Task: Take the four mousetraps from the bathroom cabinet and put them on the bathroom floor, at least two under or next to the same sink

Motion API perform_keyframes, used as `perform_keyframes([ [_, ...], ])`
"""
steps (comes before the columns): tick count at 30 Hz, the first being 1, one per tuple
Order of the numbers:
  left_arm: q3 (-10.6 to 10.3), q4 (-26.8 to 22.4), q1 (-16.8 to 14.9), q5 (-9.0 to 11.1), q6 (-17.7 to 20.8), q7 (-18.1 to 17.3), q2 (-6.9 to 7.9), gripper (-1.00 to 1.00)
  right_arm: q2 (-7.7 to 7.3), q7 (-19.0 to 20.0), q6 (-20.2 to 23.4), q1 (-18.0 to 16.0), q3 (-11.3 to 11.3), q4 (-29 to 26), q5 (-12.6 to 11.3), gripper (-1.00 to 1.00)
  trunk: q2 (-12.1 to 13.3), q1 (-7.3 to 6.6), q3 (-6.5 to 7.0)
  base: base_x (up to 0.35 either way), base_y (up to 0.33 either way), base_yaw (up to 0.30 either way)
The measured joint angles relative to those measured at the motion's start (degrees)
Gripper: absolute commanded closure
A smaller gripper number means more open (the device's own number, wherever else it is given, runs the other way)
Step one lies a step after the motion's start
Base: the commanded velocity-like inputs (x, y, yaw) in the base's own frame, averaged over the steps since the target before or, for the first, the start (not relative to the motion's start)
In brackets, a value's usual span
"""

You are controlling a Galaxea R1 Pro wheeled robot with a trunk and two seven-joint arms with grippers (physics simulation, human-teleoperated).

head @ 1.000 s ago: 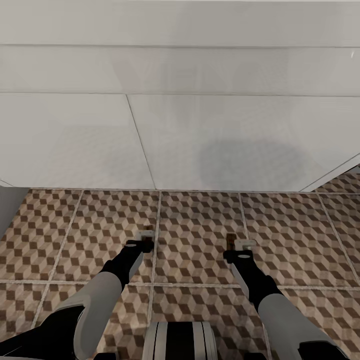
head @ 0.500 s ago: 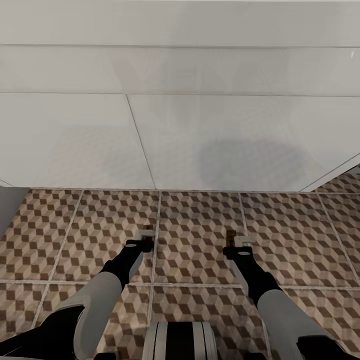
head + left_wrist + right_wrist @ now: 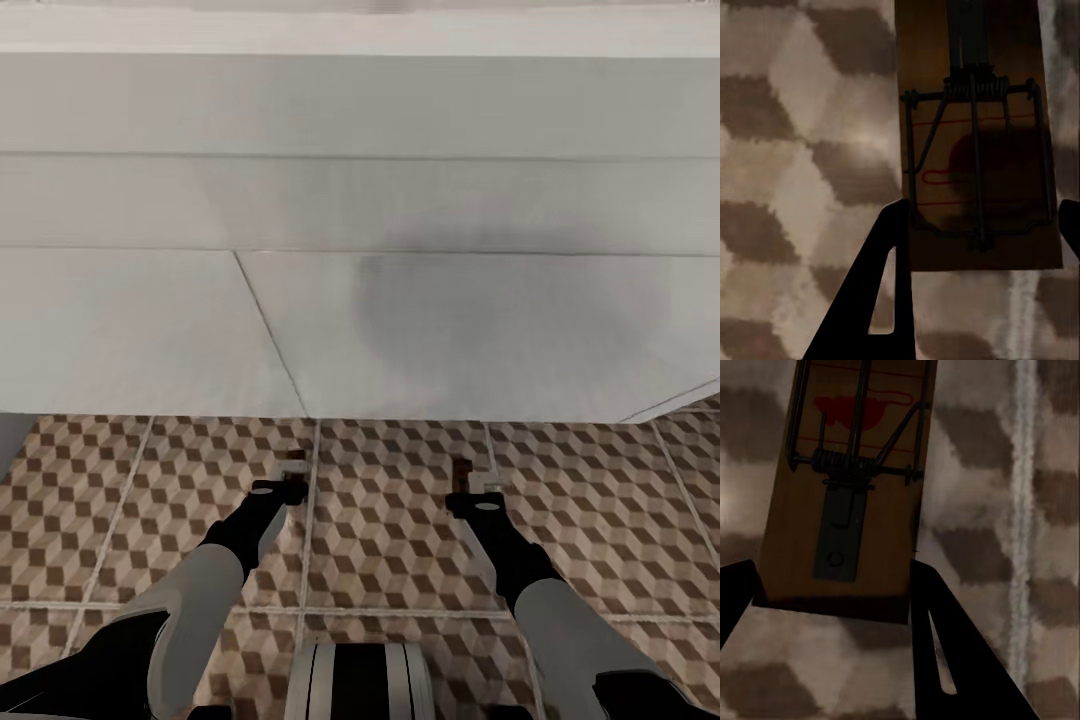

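Camera tilted down — mousetraps (image 3: pixel 975 150) still gripped.

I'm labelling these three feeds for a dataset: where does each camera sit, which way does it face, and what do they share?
Head view: on the head, facing forward and down at the floor and a white panelled surface; both arms show, left tool, right tool.
Left wrist view: near the left tool, looking along its fingers at a mousetrap.
Right wrist view: near the right tool; fingers flank another trap.
Shared: the cube-patterned floor.
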Motion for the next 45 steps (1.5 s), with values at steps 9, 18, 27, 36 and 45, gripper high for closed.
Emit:
perform_keyframes([
  [9,0.0,-0.1,0.0,0.0,0.0,0.0,0.0,1.0,-0.01,0.0,0.0,0.0,0.0,0.0,0.0,1.0,0.0,0.02,0.0,0.144,0.0,0.0],
  [18,0.1,-0.1,0.0,0.0,0.0,0.0,0.0,1.0,-0.01,0.0,0.0,0.0,0.0,0.0,0.0,1.0,0.0,0.03,0.0,0.013,0.0,0.0],
  [27,0.1,-0.1,0.0,0.0,0.0,0.0,0.0,1.0,-0.01,0.0,0.0,0.0,0.0,0.0,0.0,1.0,0.0,0.01,0.0,0.124,0.0,0.0],
  [36,0.1,-0.2,0.0,0.0,0.0,0.0,0.0,1.0,-0.01,0.0,0.0,0.0,0.0,0.0,0.0,1.0,0.0,0.03,0.0,0.063,0.0,0.0],
  [45,0.1,-0.2,0.0,0.0,0.0,0.0,0.0,1.0,-0.01,0.0,0.0,0.0,0.0,0.0,0.0,1.0,0.0,0.03,0.0,0.004,0.0,0.0],
])
